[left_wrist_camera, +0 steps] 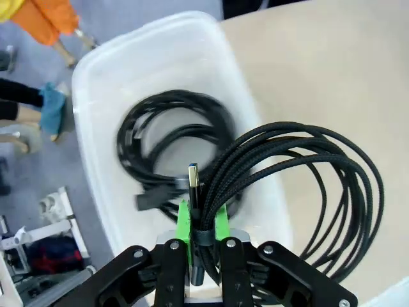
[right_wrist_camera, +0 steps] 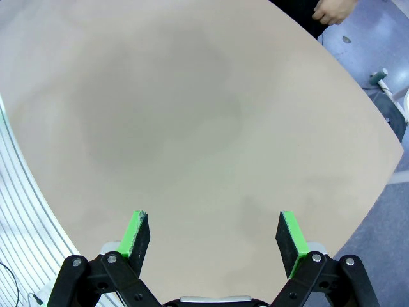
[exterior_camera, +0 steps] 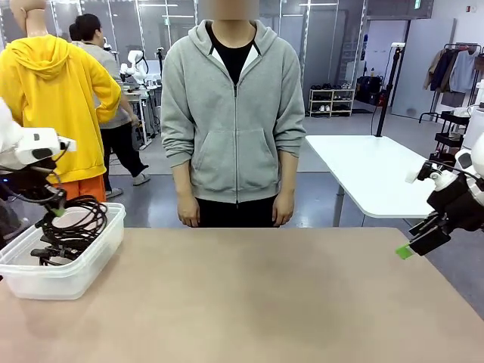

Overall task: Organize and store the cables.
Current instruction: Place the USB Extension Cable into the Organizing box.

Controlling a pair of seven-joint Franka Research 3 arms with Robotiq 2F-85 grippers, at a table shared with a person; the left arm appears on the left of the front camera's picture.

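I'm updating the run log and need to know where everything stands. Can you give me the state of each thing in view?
Left gripper: shut on the braided cable, above the bin.
Braided cable: coiled, held in the air, hanging partly past the bin's rim.
Second cable: coiled, lying inside the bin.
Bin: clear plastic, lidless, on the table's left edge.
Right gripper: open, fingers holding nothing, above bare table.

Cable (left_wrist_camera: 300,173) in left gripper (left_wrist_camera: 203,220): black braided cloth sheath, matt. Coil (left_wrist_camera: 169,144) beneath: smooth, faintly glossy. Bin (left_wrist_camera: 108,70): translucent plastic. Table (right_wrist_camera: 192,115): matt beige.
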